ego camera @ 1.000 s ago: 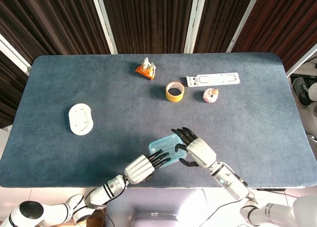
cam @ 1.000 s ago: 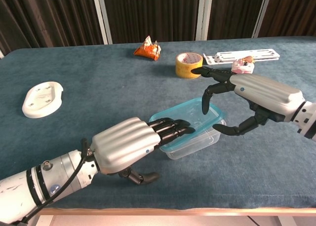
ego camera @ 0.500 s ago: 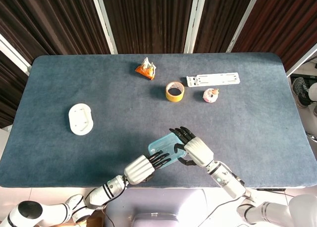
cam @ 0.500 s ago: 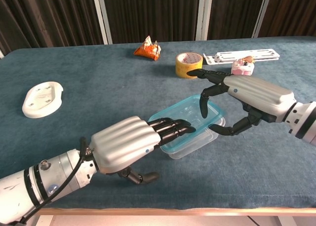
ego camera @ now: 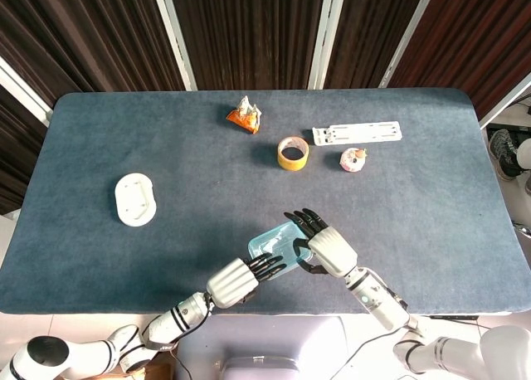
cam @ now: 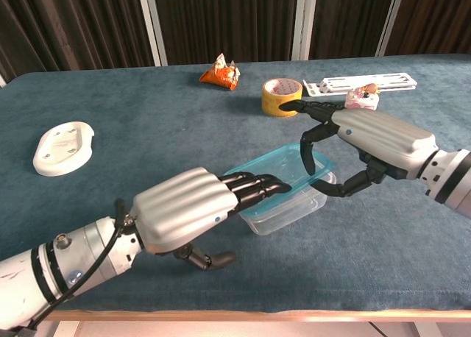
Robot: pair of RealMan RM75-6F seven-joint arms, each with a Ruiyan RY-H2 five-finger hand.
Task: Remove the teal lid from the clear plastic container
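Observation:
The clear plastic container (cam: 291, 209) sits near the table's front edge, with its teal lid (cam: 278, 171) on top; the lid (ego camera: 272, 244) also shows in the head view. My right hand (cam: 372, 137) (ego camera: 322, 245) grips the lid's right end, fingers curved over the top and thumb hooked at the edge below. That end looks slightly raised off the container. My left hand (cam: 193, 208) (ego camera: 239, 279) lies flat with its fingers stretched onto the lid's left end, thumb curled underneath, holding nothing.
Behind the container stand a yellow tape roll (cam: 280, 96), an orange snack bag (cam: 221, 73), a white flat bracket (cam: 364, 82) and a small pink item (cam: 362, 96). A white oval dish (cam: 64, 147) lies at the far left on the blue table (ego camera: 415, 206).
My right hand has closed in on the lid's right end, and that end has tipped up a little. My left hand has stayed on the left end.

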